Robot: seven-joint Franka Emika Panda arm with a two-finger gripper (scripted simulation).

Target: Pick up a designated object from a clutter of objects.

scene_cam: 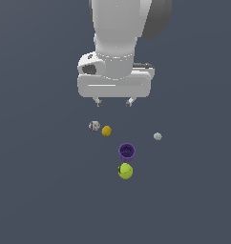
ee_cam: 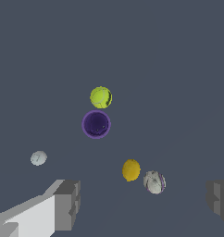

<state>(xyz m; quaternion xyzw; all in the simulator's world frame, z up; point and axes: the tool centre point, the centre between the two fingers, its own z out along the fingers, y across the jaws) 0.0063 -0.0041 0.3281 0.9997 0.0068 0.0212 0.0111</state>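
Observation:
The designated object, a yellow-green ball (scene_cam: 125, 171) (ee_cam: 101, 97) with a faint seam, lies on the dark floor right beside a purple cup (scene_cam: 127, 151) (ee_cam: 96, 124). The rest of the clutter is an orange-yellow ball (scene_cam: 106, 130) (ee_cam: 131, 170), a white-and-dark ball (scene_cam: 94, 126) (ee_cam: 154, 182) and a small pale grey lump (scene_cam: 157, 136) (ee_cam: 38, 158). My gripper (scene_cam: 114, 101) (ee_cam: 144, 201) hangs open high above the floor, over a spot behind the two smaller balls, far from the yellow-green ball. Nothing is between its fingers (ee_cam: 67, 203).
The floor is a flat dark grey surface with no edges in view. The arm's white body (scene_cam: 118, 43) fills the upper middle of the exterior view.

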